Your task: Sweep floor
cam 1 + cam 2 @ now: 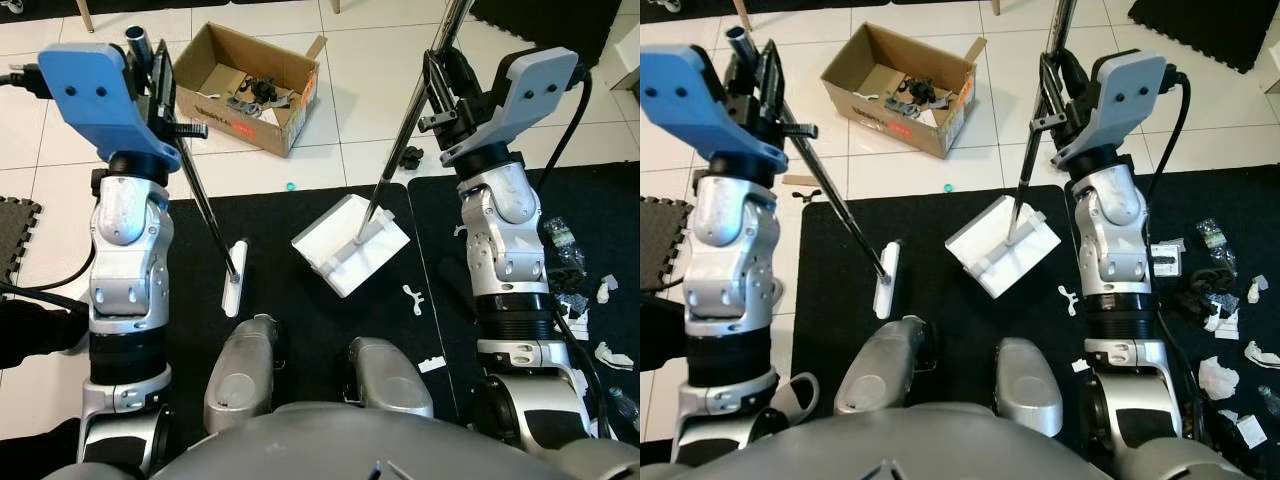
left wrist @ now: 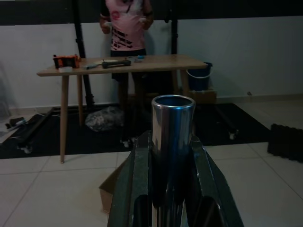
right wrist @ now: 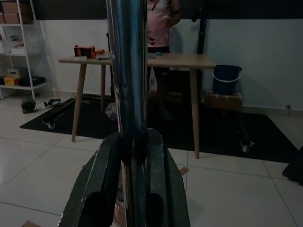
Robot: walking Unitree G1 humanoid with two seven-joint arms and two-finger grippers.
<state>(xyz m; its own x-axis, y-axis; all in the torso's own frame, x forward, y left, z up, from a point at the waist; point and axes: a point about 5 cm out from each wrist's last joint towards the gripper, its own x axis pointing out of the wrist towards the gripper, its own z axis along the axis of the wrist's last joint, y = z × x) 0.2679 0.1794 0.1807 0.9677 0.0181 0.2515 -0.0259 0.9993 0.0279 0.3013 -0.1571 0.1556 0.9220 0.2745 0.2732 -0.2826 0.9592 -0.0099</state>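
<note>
My left gripper [image 1: 157, 62] is shut on a metal pole [image 2: 173, 127] that slants down to a narrow white broom head [image 1: 233, 278] resting on the black mat [image 1: 290, 310]. On the other side, a second metal pole [image 3: 127, 85] is clamped in my right gripper [image 1: 441, 88]; it runs down to a white dustpan [image 1: 350, 243] lying on the mat, right of the broom head. White scraps [image 1: 413, 297] lie on the mat right of the dustpan. More paper and plastic litter [image 1: 1220, 375] is scattered at the far right. A small teal bit [image 1: 290, 186] sits on the white tiles.
An open cardboard box [image 1: 250, 85] holding dark parts stands on the tiles ahead. A small black object [image 1: 411, 156] lies near the mat's far edge. Across the room a person [image 3: 161, 23] stands behind a wooden table [image 3: 137, 60], with a blue bucket [image 3: 226, 78] beside it.
</note>
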